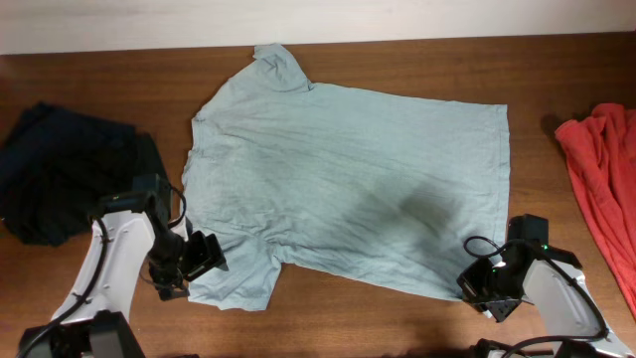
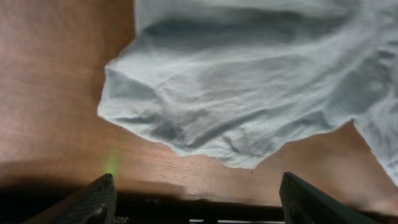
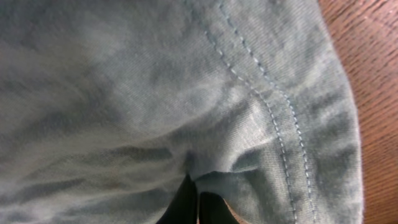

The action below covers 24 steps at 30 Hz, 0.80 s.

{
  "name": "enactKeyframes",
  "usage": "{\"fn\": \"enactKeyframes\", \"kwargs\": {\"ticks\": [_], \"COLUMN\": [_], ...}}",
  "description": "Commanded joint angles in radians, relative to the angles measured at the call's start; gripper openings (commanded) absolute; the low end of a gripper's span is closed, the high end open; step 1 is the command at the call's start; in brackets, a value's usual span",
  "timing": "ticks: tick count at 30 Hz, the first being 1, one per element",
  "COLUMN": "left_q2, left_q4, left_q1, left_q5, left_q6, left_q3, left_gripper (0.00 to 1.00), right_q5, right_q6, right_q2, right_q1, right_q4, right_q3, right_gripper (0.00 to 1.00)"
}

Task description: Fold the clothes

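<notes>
The clothes' main piece, a pale grey-blue T-shirt point(image 1: 348, 179), lies spread flat on the wooden table point(image 1: 358, 323). My left gripper point(image 1: 206, 257) sits at the near left sleeve point(image 2: 236, 93), wide open, with only bare wood between its fingers point(image 2: 96, 200). The sleeve's edge lies just ahead of them, apart from both. My right gripper point(image 1: 475, 286) is at the shirt's near right hem corner. In the right wrist view the right gripper point(image 3: 198, 208) is shut, with a fold of the T-shirt point(image 3: 124, 93) pinched beside the stitched hem point(image 3: 273, 106).
A navy garment point(image 1: 60, 179) lies crumpled at the left edge, close behind my left arm. A red garment point(image 1: 606, 189) lies at the right edge. A white wall runs along the table's far side.
</notes>
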Motion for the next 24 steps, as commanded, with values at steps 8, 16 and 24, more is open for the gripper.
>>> {"fn": "enactKeyframes", "kwargs": {"ticks": [8, 16, 24], "left_q2": [-0.010, -0.008, 0.014], "left_q4": [0.108, 0.189, 0.252], "left_q1": [-0.002, -0.002, -0.005], "left_q5": [-0.026, -0.024, -0.051], "left_q6": [-0.189, -0.237, -0.256], "left_q3": [-0.164, -0.222, -0.245], "left_gripper": [0.59, 0.42, 0.32], "right_q5": [0.033, 0.033, 0.033], "right_q6": [-0.008, -0.034, -0.034], "right_q2": [0.006, 0.006, 0.006], "right_q1": [0.006, 0.006, 0.006], "right_q4": [0.027, 0.037, 0.042], "right_q3": [-0.009, -0.009, -0.009], "right_gripper": [0.04, 0.04, 0.04]}}
